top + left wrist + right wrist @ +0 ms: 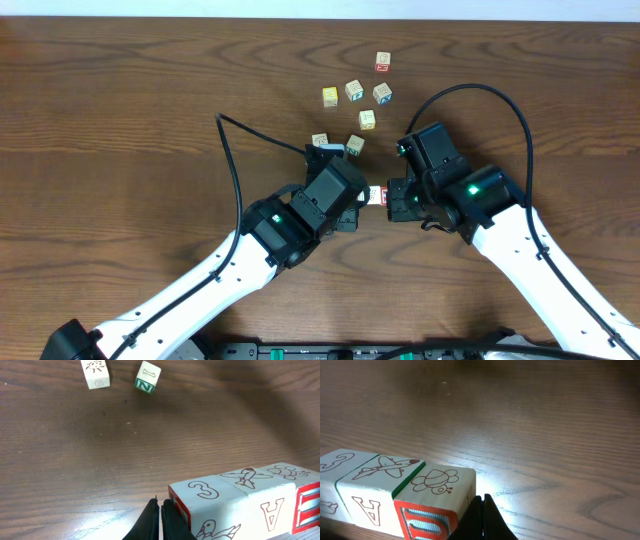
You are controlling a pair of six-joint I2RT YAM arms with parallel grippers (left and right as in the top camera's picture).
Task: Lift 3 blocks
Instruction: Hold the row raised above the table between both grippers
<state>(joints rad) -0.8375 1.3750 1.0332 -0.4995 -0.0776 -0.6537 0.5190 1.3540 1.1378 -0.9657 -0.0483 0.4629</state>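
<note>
We see left gripper (161,510) and right gripper (483,507) both closed, holding nothing, tips at opposite ends of three-block row (235,497). Risk: uneven squeeze, row buckles, middle airplane block (248,479) drops.

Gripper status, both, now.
Left gripper: closed, empty, tips against one end of the block row.
Right gripper: closed, empty, tips against the other end.
</note>
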